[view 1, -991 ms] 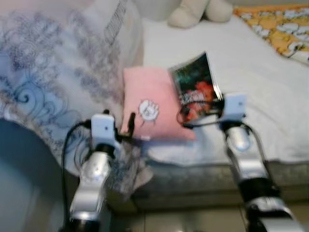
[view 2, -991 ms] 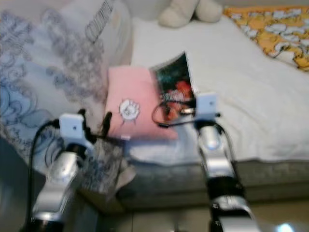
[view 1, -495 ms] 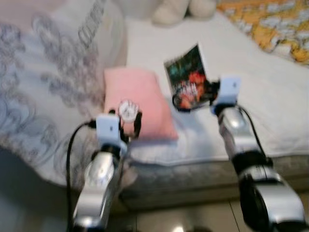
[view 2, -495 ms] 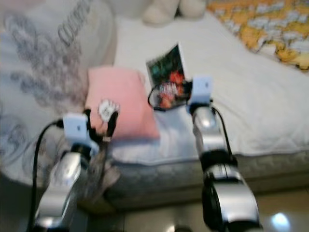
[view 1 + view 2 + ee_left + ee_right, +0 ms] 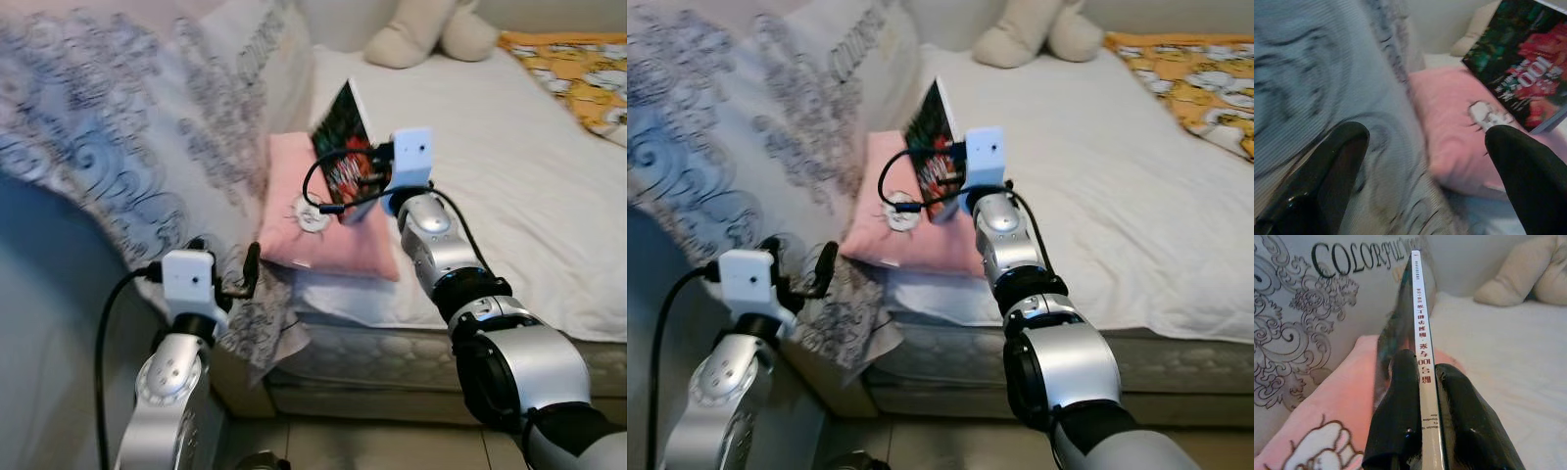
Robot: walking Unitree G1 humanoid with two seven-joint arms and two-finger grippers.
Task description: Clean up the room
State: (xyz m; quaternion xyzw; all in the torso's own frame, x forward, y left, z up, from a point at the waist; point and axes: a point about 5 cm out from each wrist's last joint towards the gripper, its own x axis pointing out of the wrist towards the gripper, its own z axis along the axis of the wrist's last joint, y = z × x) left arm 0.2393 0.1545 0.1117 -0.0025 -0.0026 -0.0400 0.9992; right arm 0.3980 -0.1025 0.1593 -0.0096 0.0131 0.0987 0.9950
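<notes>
Pink pillow (image 5: 328,220) lies at the near edge of a white bed (image 5: 509,186), beside a grey patterned duvet (image 5: 118,147). From the head camera, the right hand (image 5: 364,178) holds a dark book (image 5: 343,147) tilted on edge above the pillow; broad bare sheet stretches to its right. The left hand (image 5: 230,279) hovers by the duvet's hanging corner.

Left wrist view: fingers (image 5: 1327,166) spread apart, touching nothing.

Right wrist view: fingers (image 5: 1400,411) clamped on the book's spine (image 5: 1422,367).
</notes>
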